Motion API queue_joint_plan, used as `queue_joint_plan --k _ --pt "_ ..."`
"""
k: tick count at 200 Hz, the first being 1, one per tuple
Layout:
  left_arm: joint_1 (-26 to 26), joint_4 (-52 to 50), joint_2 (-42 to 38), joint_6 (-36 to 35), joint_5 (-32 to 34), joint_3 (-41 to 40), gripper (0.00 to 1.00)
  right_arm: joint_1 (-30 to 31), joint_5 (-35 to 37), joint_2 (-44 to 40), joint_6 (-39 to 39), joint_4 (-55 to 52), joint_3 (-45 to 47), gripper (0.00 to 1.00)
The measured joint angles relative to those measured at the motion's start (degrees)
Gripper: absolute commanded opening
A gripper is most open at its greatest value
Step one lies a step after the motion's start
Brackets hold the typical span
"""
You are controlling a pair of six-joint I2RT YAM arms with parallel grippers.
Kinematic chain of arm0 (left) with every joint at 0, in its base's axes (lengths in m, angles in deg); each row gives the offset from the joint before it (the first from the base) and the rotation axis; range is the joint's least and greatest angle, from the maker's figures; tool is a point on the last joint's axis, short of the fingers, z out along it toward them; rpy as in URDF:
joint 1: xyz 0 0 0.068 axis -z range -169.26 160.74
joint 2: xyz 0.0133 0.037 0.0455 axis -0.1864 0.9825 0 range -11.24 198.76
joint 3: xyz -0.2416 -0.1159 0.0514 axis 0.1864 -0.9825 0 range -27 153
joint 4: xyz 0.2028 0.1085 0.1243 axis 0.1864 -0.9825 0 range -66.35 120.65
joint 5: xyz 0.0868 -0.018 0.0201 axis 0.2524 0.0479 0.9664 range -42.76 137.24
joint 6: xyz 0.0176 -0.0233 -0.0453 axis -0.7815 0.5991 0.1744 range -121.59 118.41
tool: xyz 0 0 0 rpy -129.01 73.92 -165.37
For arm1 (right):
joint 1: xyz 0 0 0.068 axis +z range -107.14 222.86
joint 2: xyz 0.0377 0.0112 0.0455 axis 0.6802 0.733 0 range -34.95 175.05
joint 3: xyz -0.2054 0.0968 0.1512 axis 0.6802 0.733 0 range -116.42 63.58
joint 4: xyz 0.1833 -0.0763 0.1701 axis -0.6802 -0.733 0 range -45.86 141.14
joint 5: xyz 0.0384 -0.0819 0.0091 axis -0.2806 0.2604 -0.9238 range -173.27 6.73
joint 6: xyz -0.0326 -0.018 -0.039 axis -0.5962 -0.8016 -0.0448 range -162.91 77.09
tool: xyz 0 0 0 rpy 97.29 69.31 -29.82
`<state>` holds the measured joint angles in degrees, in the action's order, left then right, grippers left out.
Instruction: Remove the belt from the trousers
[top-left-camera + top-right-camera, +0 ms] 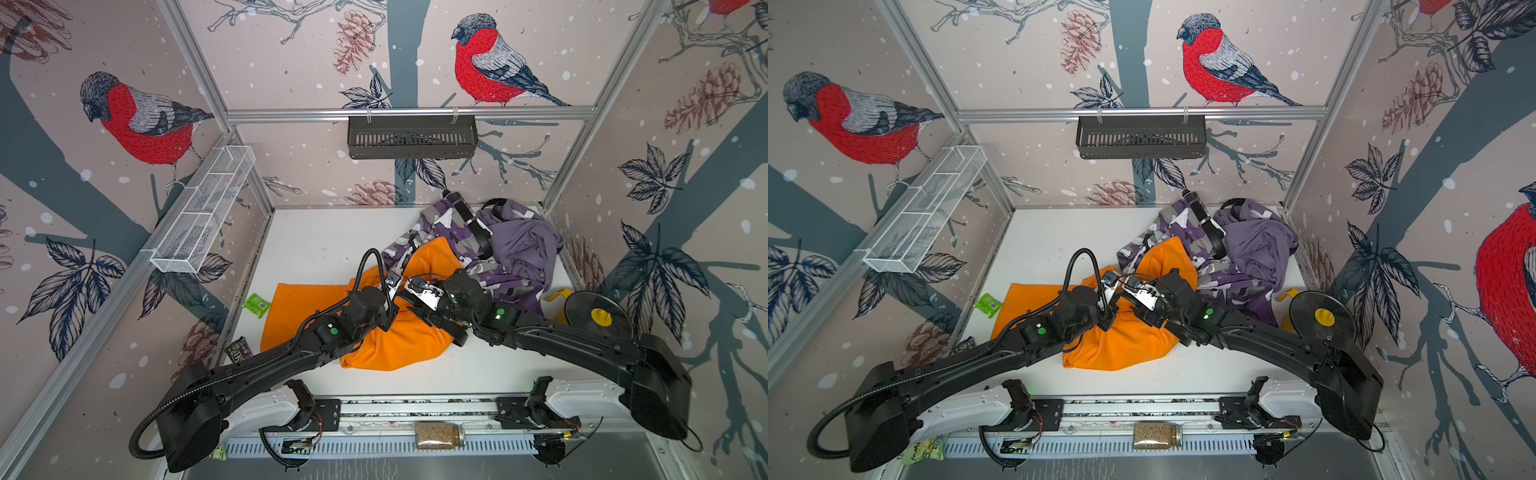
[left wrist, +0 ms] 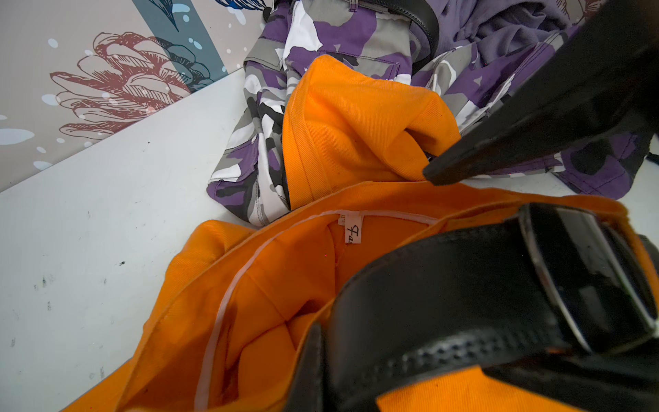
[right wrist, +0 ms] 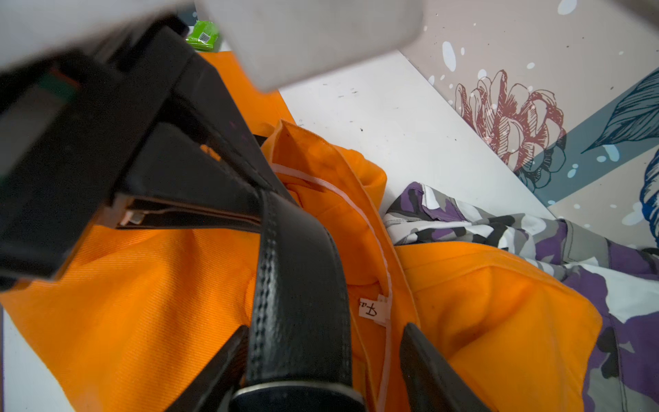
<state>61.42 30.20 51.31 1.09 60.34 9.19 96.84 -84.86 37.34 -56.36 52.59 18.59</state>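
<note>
Orange trousers (image 1: 307, 316) lie crumpled mid-table, waistband open, label showing (image 2: 353, 232). A black belt (image 3: 299, 285) with a dark shiny buckle (image 2: 588, 278) runs along the waistband. Both arms meet over it. My left gripper (image 3: 262, 203) is shut on the belt strap. My right gripper (image 3: 321, 349) is open and straddles the strap just in front of the buckle. The strap lies against one finger (image 3: 228, 356). A gap separates it from the other finger (image 3: 424, 356). In both top views the arms hide the grip.
Purple camouflage trousers (image 1: 436, 232) with another black belt (image 1: 473, 224) and a purple cloth (image 1: 523, 245) are piled at the back right. A black disc with a yellow knob (image 1: 598, 316) sits right. A green packet (image 1: 257, 305) and a dark packet (image 1: 239, 349) lie left.
</note>
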Motion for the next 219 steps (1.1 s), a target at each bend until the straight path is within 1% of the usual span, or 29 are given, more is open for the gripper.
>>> queue_joint_plan --k 22,37,50,69,70,79,102,143,169,219 --pt "0.00 -0.22 0.22 0.22 -0.04 0.28 0.00 0.52 1.03 0.00 -0.02 -0.11 0.02 0.67" --pt "0.00 -0.26 0.22 0.26 -0.04 0.48 0.00 0.79 1.64 0.00 -0.02 -0.11 0.09 0.65" --pt "0.00 -0.28 0.20 0.26 -0.02 0.59 0.00 0.90 1.97 0.00 0.00 -0.09 0.26 0.62" --pt "0.00 -0.48 0.22 0.28 -0.02 0.59 0.00 1.07 2.16 0.00 0.00 -0.09 0.44 0.52" --pt "0.00 -0.48 0.22 0.28 -0.02 0.59 0.00 1.07 2.16 0.00 0.00 -0.09 0.44 0.50" --pt "0.00 -0.50 0.33 0.31 0.00 0.59 0.00 1.09 2.14 0.00 0.02 -0.09 0.44 0.44" --pt "0.00 -0.42 0.59 0.59 -0.02 0.20 0.00 0.96 2.12 -1.09 0.26 -0.57 0.42 0.30" --pt "0.09 1.25 0.57 1.57 0.20 -0.52 0.00 0.07 0.07 -3.30 1.36 -0.44 1.03 0.16" --pt "0.17 3.30 0.04 2.03 0.13 -1.36 0.00 -1.40 -2.47 -4.92 2.14 0.68 2.12 0.05" --pt "0.33 6.27 -1.86 4.20 0.09 -3.21 0.00 -4.79 -10.19 -6.54 4.39 3.34 4.17 0.02"
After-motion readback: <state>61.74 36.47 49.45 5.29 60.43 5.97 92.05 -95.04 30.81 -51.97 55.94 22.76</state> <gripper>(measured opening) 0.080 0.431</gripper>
